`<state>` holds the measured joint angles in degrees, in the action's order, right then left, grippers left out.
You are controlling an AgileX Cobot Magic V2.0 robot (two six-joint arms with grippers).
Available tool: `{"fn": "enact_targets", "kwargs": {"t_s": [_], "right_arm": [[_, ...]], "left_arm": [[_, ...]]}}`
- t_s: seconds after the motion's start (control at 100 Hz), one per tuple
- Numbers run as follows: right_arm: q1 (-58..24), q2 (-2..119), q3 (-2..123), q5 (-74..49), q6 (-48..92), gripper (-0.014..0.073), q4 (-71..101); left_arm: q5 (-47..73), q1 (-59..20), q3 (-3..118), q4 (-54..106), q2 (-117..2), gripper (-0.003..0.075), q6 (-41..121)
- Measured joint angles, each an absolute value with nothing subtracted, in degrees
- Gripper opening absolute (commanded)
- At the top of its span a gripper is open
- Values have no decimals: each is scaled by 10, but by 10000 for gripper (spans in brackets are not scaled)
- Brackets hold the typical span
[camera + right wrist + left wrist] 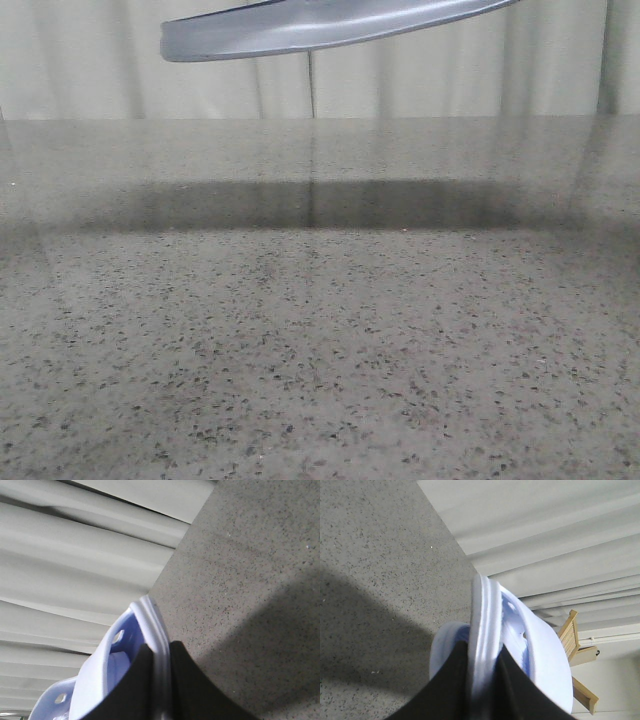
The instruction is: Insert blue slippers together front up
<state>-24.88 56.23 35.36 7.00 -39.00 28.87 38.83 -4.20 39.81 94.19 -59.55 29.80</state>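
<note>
Blue slipper, front view (330,28): only a long curved grey-blue sole edge in sight, high at the far top of the scene, running from left of centre up toward the right; held well above the table, touching nothing below.
Table (320,340): speckled grey stone-like top filling the scene from near edge to far edge; broad dark shadow band lying across its far part.
Curtain (80,60): pale, pleated, hanging behind the far edge of the table.
Left gripper (485,680): black fingers (452,690) closed on the thin edge of a slipper, one on each side, the rim pinched between them.
Slipper in left gripper (545,665): very pale blue-white foam, seen edge-on; wide strap curving away, a small cutout showing near the ribbed inside; lifted off the table, with the speckled top and a dark shadow below it.
Wooden frame (575,640): light wood, past the slipper, beside the curtain folds.
Right gripper (160,680): black fingers (192,685) pressed onto the rim of the other slipper, clamped tight from both sides.
Slipper in right gripper (100,675): same pale blue-white foam, edge-on, with round holes in the side wall; raised clear of the table, over its edge by the curtain.
Pairing: cannot tell from these views whether the two slippers touch or are nested.
</note>
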Motion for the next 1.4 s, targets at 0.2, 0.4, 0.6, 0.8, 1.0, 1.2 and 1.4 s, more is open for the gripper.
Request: {"fn": "enact_targets", "kwargs": {"t_s": [0.2, 0.4, 0.6, 0.8, 1.0, 1.2, 1.4], "right_arm": [[-250, 562, 354, 58, -411, -107, 290], [-251, 548, 354, 55, -412, -107, 291], [-265, 543, 353, 55, -413, -107, 291], [-289, 543, 353, 55, -414, -107, 292], [-302, 543, 352, 67, -414, -107, 293], [-305, 527, 349, 82, -414, -107, 288], [-305, 519, 337, 88, -414, -107, 283]], "left_arm": [[394, -36, 398, 942, -596, 16, 299], [408, -35, 398, 942, -596, 16, 300], [419, -32, 398, 942, -611, 16, 300], [441, -31, 398, 943, -612, 16, 302], [443, -27, 398, 944, -612, 16, 307], [454, -27, 398, 946, -612, 16, 307], [468, -27, 398, 949, -612, 16, 312]]}}
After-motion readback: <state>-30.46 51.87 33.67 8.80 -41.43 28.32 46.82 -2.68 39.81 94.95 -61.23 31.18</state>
